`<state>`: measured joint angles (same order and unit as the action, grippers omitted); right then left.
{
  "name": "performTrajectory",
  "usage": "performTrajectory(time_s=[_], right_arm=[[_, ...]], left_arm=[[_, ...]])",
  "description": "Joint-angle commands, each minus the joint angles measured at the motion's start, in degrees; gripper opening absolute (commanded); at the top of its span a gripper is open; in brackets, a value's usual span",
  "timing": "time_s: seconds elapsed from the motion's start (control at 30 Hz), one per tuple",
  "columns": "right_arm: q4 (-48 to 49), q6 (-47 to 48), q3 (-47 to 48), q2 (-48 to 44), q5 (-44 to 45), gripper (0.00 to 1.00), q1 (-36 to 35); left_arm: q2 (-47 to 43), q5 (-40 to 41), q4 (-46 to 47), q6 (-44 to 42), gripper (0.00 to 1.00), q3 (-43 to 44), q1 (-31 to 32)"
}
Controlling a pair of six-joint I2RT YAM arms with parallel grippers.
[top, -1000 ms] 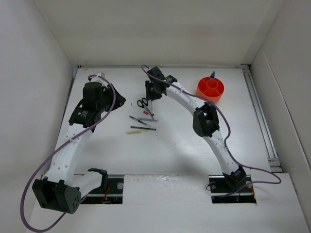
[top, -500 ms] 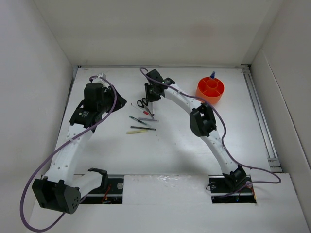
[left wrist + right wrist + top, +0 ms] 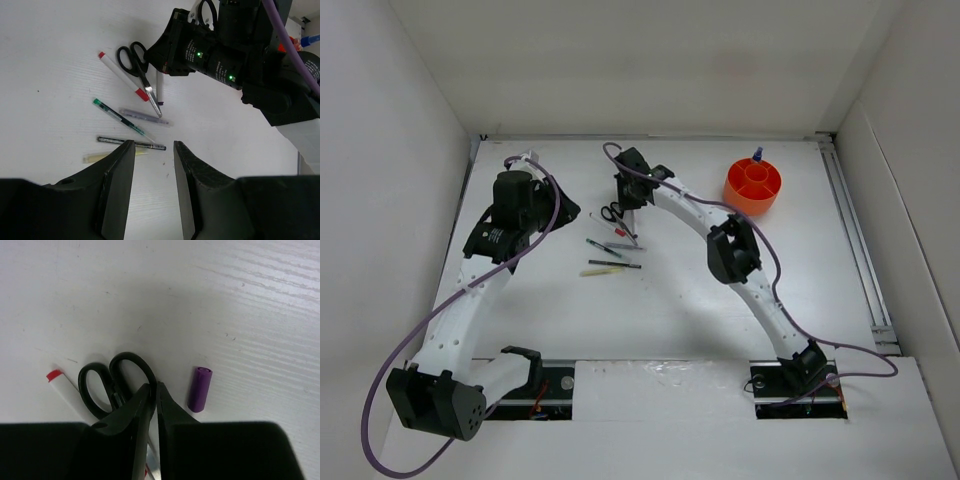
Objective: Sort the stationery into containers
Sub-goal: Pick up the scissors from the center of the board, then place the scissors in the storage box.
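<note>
The black-handled scissors (image 3: 612,211) lie on the table at the back middle, also in the left wrist view (image 3: 135,57). My right gripper (image 3: 623,200) is down on them, its jaws nearly closed (image 3: 153,387) on the rim of one handle loop (image 3: 117,385). Beside them lie a white pen with red tip (image 3: 120,76), a purple-capped pen (image 3: 200,389), a green pen (image 3: 120,117), a grey pen (image 3: 145,116), a black pen (image 3: 131,143) and a pale yellow stick (image 3: 102,157). My left gripper (image 3: 154,150) is open and empty, held above the table left of the pens. The orange organiser cup (image 3: 753,184) stands at the back right.
A blue pen (image 3: 757,154) stands in the orange cup. White walls close in the table on the left, back and right. A metal rail (image 3: 850,230) runs along the right edge.
My right gripper has moved a little left and down onto the scissors' handle. The left arm and the pens have not moved.
</note>
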<state>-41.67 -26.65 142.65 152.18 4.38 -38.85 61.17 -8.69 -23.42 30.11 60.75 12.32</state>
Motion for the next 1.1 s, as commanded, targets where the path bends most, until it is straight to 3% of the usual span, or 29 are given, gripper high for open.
performTrajectory(time_s=[0.0,0.1,0.47,0.7,0.93,1.07], right_arm=[[1.5,-0.8,1.9,1.8,4.2,0.13,-1.1],[1.5,-1.3,0.8,1.8,4.2,0.0,-1.1],[10.8,-4.6,-4.2,-11.5,0.7,0.0,-1.1],[15.8,-10.3,-5.4,-22.8,-4.6,0.0,4.4],[18.9,-12.8,-16.0,-39.2,-2.5,0.0,17.3],[18.6,-13.4,-22.8,-46.7,4.3,0.0,29.8]], left_arm=[[-1.6,0.6,0.1,-0.2,0.33,-0.2,0.2],[-2.1,1.1,0.1,-0.2,0.33,-0.2,0.2],[-1.5,0.6,1.9,-0.2,0.33,-0.7,0.2],[-0.4,0.1,3.6,0.3,0.33,0.0,0.2],[0.7,-1.8,6.5,0.9,0.33,-0.6,1.4],[1.2,-2.9,8.7,1.4,0.33,-1.8,1.4]])
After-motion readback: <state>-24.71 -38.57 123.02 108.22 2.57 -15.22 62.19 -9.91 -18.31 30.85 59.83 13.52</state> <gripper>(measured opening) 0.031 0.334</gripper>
